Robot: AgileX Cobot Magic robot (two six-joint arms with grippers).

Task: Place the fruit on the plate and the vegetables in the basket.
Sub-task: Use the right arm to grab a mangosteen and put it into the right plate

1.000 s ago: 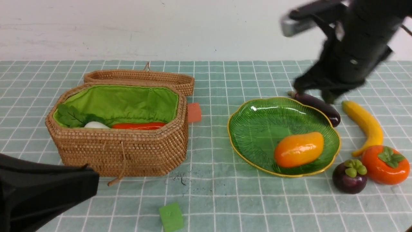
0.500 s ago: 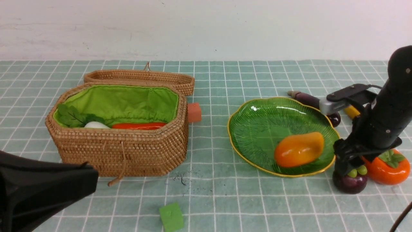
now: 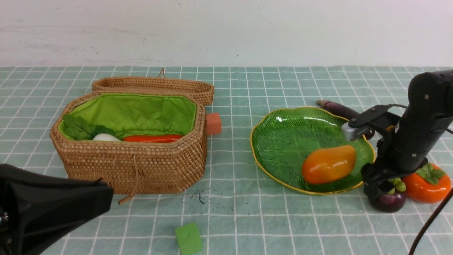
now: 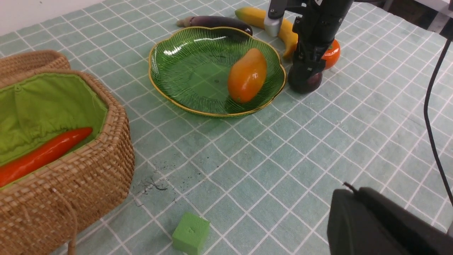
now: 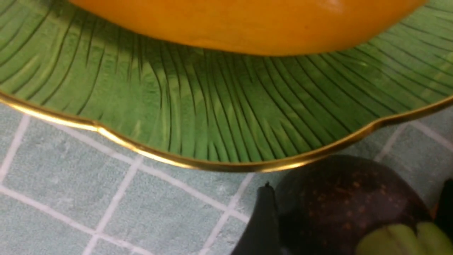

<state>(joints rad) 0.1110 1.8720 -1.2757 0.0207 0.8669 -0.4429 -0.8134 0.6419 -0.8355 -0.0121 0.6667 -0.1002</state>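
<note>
My right gripper [image 3: 384,196] is low over the dark purple mangosteen [image 3: 391,203], its fingers astride it and open; the right wrist view shows the mangosteen [image 5: 339,198] between them. The mango [image 3: 329,164] lies on the green plate [image 3: 290,138]. The persimmon [image 3: 426,184] sits right of the mangosteen. The banana [image 4: 254,16] and eggplant [image 3: 339,109] lie behind the plate, the banana mostly hidden by my right arm in the front view. The carrot [image 3: 152,138] and radish [image 3: 105,137] lie in the basket [image 3: 134,166]. My left gripper [image 3: 104,198] is shut and empty, high in front of the basket.
The basket's lid [image 3: 155,86] lies open behind it. An orange-red cube [image 3: 213,124] sits by the basket's far right corner. A green cube [image 3: 188,238] sits on the cloth near the front edge. A black cable [image 3: 430,223] trails from my right arm.
My right arm swung from above the eggplant forward and down to the mangosteen, then lowered its fingers around it. The left gripper barely moved.
</note>
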